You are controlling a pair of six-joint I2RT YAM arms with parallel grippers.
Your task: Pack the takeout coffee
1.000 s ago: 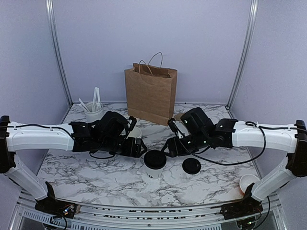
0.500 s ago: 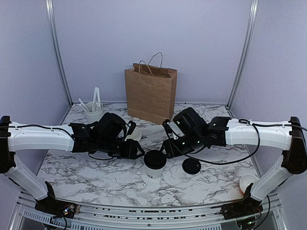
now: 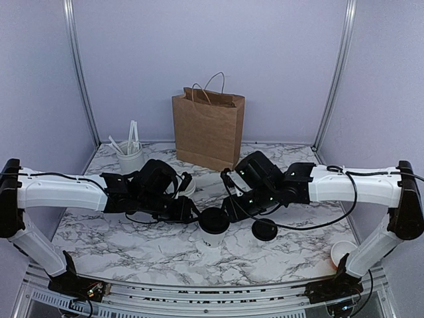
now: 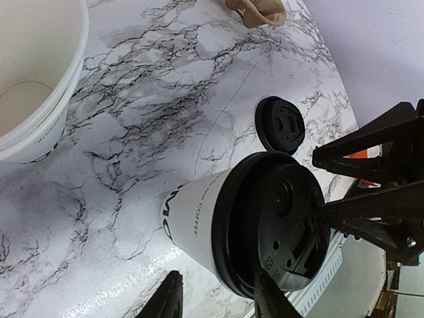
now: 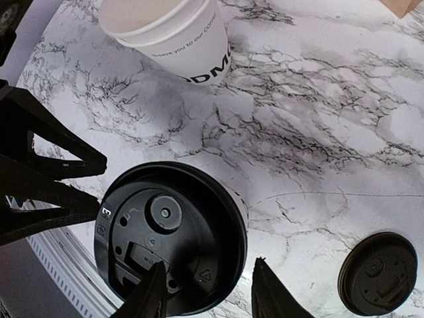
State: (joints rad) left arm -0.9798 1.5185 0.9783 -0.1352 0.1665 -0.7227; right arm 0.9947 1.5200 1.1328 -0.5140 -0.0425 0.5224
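Both grippers have slid in closer to the takeout coffee [image 3: 214, 225] than a moment ago, one from each side. The cup itself has not moved.

At the far left of the marble table [image 3: 119, 238] stands a white pot [image 3: 129, 158] with white sticks poking up out of it. The left arm [image 3: 59, 189] reaches in from the left. The left gripper [image 4: 217, 275] sits low, just left of the coffee. Its two fingers [image 4: 169, 298] are partly open. The cup's side shows between them, but I cannot tell if they touch it. Just behind that gripper is a white cup with no lid [image 5: 175, 36], with black letters on it.

A brown paper bag [image 3: 207, 129] with handles stands upright at the far middle of the table. The coffee stands upright in the near middle, between the two grippers. Its round black lid [image 5: 169, 248] is on top.

The right gripper [image 5: 209, 264] is just right of the coffee. Its fingers are partly open too, and it holds nothing. A loose black lid [image 3: 264, 229] lies flat on the table to the right of the coffee, near it but apart. At the near right corner stands another open white cup [image 3: 342, 252].
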